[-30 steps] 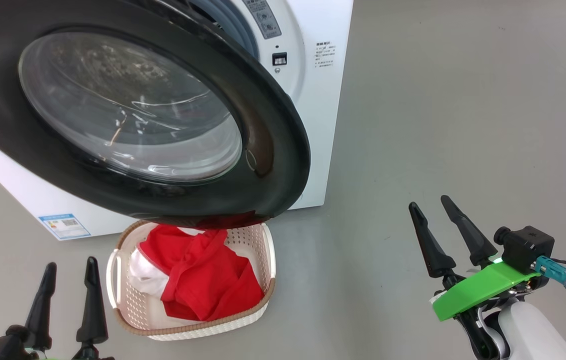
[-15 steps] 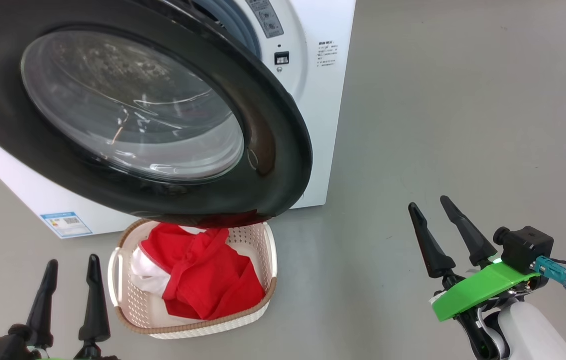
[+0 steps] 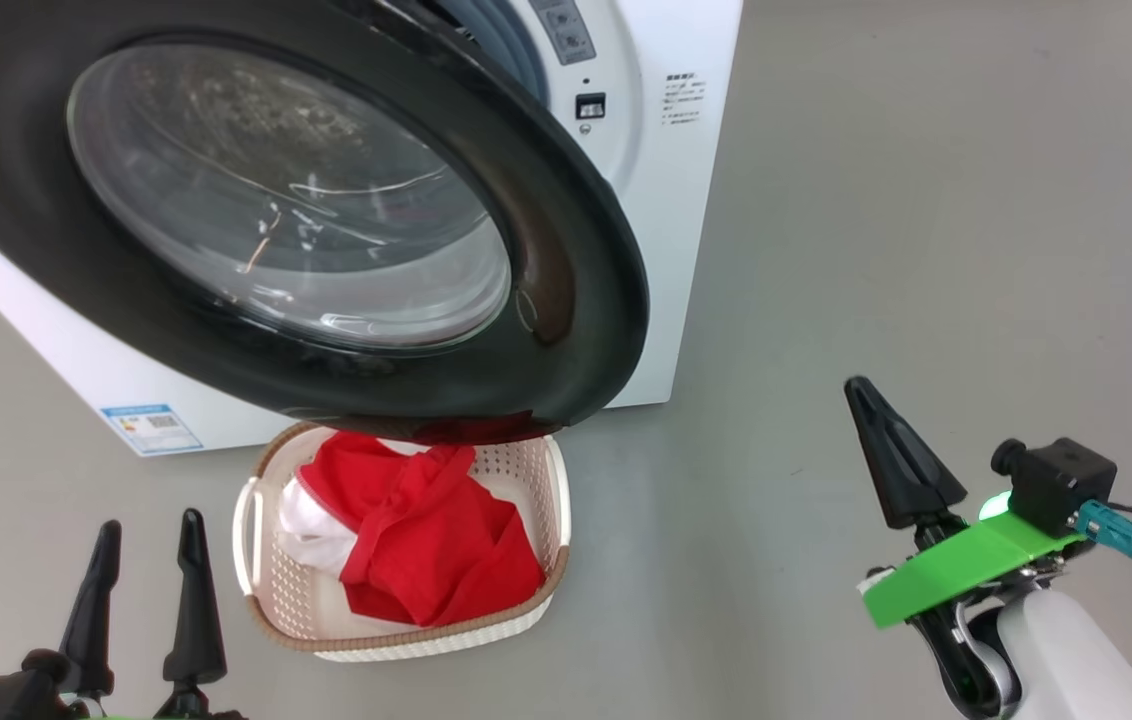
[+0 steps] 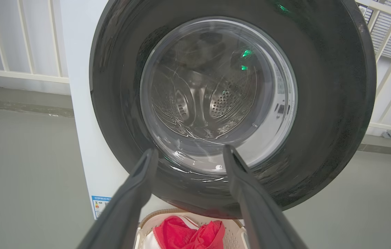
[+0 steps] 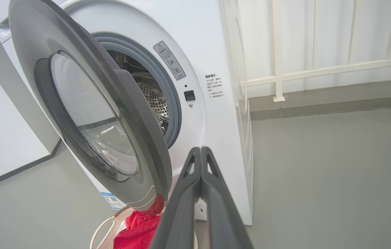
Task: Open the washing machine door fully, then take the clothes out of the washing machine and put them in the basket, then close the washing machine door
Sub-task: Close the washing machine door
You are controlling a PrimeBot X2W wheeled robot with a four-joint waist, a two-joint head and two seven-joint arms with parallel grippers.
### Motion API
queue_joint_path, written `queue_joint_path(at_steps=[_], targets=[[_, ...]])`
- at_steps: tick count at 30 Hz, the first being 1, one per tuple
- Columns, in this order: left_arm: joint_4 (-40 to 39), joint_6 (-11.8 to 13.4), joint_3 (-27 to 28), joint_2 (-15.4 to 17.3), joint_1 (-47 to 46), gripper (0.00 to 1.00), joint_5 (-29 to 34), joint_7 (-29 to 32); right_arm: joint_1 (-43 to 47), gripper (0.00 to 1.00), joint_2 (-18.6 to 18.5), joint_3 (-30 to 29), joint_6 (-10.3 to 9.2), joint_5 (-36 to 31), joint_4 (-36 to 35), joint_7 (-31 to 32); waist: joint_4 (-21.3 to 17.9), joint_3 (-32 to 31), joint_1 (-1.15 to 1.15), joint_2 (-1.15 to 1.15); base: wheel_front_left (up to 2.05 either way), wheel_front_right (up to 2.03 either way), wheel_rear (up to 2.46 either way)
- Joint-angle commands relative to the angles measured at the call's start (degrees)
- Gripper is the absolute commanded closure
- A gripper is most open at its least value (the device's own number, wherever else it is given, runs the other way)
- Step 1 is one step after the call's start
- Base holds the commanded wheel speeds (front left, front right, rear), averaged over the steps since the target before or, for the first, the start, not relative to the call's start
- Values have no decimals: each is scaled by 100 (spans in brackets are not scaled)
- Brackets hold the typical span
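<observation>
Risk: washing machine door (image 3: 566,300) stands part open, its lower edge over the far rim of the basket (image 3: 406,640) on the floor. A push could brush the heaped clothes (image 3: 426,540); clearance is unclear. Door's outer face points at the robot, free edge right; it is round, so has no long axis. Left gripper (image 3: 150,520): 2 fingers spread, empty. Right gripper (image 3: 858,385): fingers pressed together, empty.

Grey floor (image 3: 926,200), smooth and matte. White washing machine (image 3: 671,200) stands directly on it. Cream basket (image 3: 531,480) sits on the floor just in front of the washing machine, close to its base.
</observation>
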Motion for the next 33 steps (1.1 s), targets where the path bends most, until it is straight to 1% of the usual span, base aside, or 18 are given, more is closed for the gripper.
queue_joint_path(at_steps=[1, 3, 5, 8, 13, 19, 26, 33], targets=[[-134, -48, 209, 47, -181, 0, 35, -53, -203, 100, 8, 162, 36, -41, -257, -69, 55, 40, 0, 0, 0, 0, 0], [-120, -62, 206, 33, -205, 0, 34, -53, -282, 100, 46, 226, 36, -24, -398, -69, 99, 62, 0, 0, 0, 0, 0], [-105, -76, 203, 17, -224, 0, 35, -53, -359, 100, 124, 296, 36, 132, -535, -69, 142, 76, 0, 0, 0, 0, 0], [-74, -92, 196, -11, -248, 0, 40, -53, -505, 100, 94, 554, 36, 204, -623, -69, 222, 84, 0, 0, 0, 0, 0], [-15, -128, 152, -80, -295, 0, 42, -53, -826, 100, -12, 1111, 36, 250, -533, -69, 442, 117, 0, 0, 0, 0, 0], [-13, -162, 166, -130, -317, 0, 48, -53, -1140, 100, -170, 1564, 36, 269, -385, -69, 681, 244, 0, 0, 0, 0, 0], [-11, -202, 167, -169, -396, 0, 63, -53, -1475, 100, -320, 1763, 36, 267, -199, -69, 876, 430, 0, 0, 0, 0, 0], [25, -249, 169, -199, -519, 0, 84, -53, -1736, 100, -458, 1739, 36, 228, -27, -69, 1055, 698, 0, 0, 0, 0, 0]])
